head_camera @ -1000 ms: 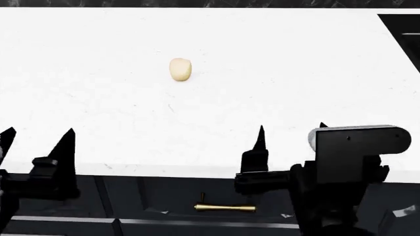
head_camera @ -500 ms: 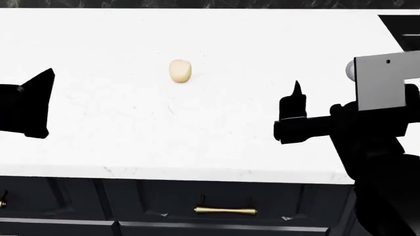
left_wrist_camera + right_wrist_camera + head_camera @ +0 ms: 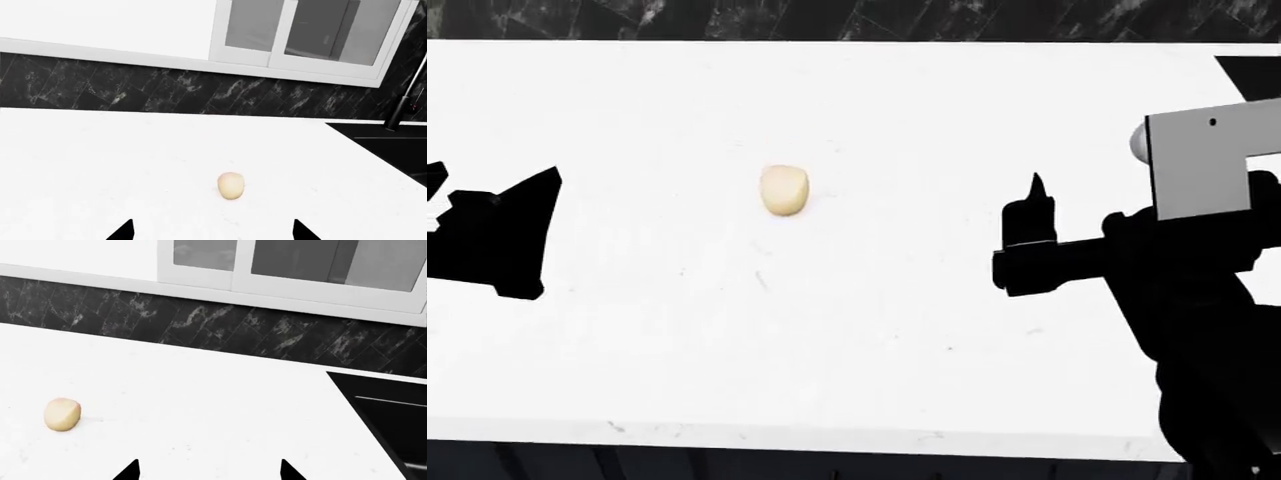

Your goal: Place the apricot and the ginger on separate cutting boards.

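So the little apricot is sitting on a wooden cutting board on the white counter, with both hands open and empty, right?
Not quite. The apricot lies directly on the bare white counter; the head view shows no cutting board. The left hand and right hand are indeed open and empty.

1. White speckled countertop (image 3: pixel 868 330) fills most of the head view, evenly lit.
2. Black marble-veined tile backsplash (image 3: pixel 167 95) runs along its far edge.
3. White-framed glass-front cabinets (image 3: pixel 293 265) above the backsplash, upper part of both wrist views.
4. Black sink (image 3: pixel 387 145) at right, dark faucet (image 3: pixel 403 107) at its back.
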